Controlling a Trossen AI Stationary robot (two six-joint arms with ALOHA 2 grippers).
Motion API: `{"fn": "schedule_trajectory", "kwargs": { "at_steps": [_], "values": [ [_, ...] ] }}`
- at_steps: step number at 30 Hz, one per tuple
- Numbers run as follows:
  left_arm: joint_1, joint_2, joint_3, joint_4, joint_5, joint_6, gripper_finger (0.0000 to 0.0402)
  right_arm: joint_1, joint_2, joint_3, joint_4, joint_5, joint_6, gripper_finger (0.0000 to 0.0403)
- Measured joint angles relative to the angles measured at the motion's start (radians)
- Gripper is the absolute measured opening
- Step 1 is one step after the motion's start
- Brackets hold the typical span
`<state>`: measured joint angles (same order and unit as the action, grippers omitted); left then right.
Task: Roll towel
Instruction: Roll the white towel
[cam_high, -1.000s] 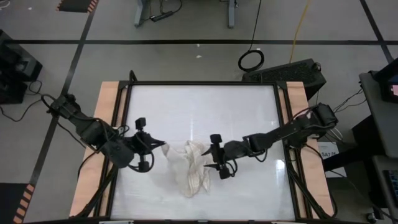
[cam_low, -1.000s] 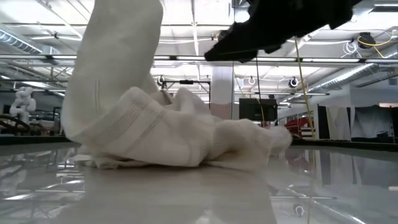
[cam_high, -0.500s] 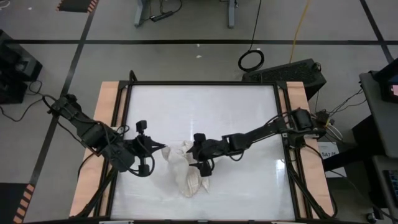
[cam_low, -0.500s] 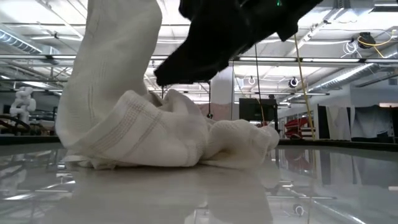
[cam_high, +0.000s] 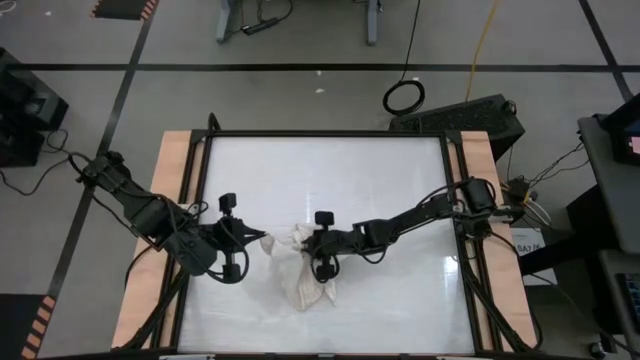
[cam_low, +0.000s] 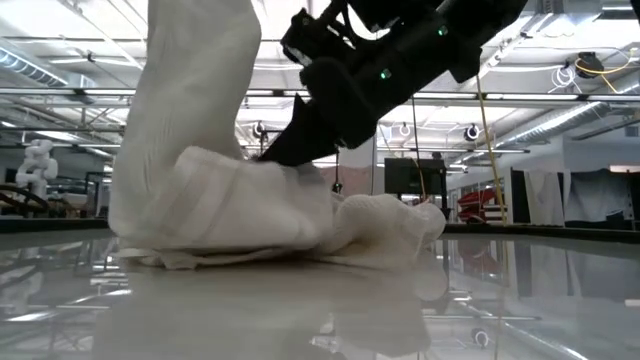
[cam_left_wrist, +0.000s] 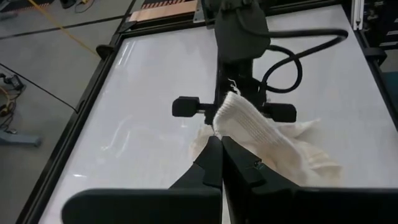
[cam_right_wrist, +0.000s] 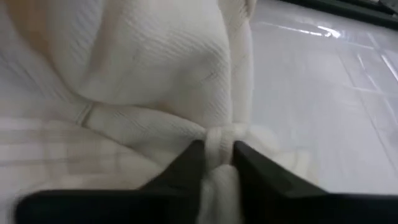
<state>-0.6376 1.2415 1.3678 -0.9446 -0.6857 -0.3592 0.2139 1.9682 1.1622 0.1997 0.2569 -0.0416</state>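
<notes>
Your towel (cam_high: 300, 268) sits bunched in a loose heap on the white tabletop (cam_high: 330, 170), toward the near-middle of it, between your two arms. Nothing is rolled yet; it's a crumpled mound with folds going every way.

Your left gripper (cam_left_wrist: 221, 144) has its fingers pressed together on a corner of the towel, and from the low view you can see that corner (cam_low: 195, 90) pulled up off the tabletop as a tall, upright column of cloth. In the high view that gripper (cam_high: 262, 238) is at the left edge of the heap, with the left arm (cam_high: 150, 212) coming in from the tabletop's left side.

Your right gripper (cam_right_wrist: 219, 155) is down on the top of the heap, fingers pinched narrow on a small fold of cloth that bunches up between them. From above it (cam_high: 310, 250) lies right over the middle of the towel, with the right arm (cam_high: 420, 215) stretched in low from the right side. In the low view the same gripper (cam_low: 290, 140) angles down into the mound just beside the raised column.

The rest of the towel (cam_low: 380, 230) lies crumpled on the tabletop.
</notes>
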Motion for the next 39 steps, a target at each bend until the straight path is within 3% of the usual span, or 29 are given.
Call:
{"fn": "schedule_trajectory", "kwargs": {
  "at_steps": [3, 10, 23, 30, 39],
  "values": [
    [0.0, 0.0, 0.0, 0.0, 0.001, -0.001, 0.0, 0.006, -0.011, 0.0, -0.014, 0.0, -0.019, 0.0012],
    [0.0, 0.0, 0.0, 0.001, 0.0, -0.003, 0.0, 0.01, -0.061, 0.0, -0.07, 0.001, 0.0, 0.0017],
    [0.0, 0.0, 0.0, 0.001, -0.003, -0.002, 0.0, 0.014, -0.302, 0.0, -0.4, 0.0, -0.004, 0.0043],
    [0.0, 0.01, 0.0, 0.029, -0.004, 0.0, 0.0, 0.016, -0.409, 0.0, -0.49, 0.006, 0.008, 0.0018],
    [0.0, 0.143, 0.0, 0.104, -0.004, 0.001, 0.0, 0.025, -0.537, 0.0, -0.528, 0.241, 0.041, 0.0007]
  ]
}}
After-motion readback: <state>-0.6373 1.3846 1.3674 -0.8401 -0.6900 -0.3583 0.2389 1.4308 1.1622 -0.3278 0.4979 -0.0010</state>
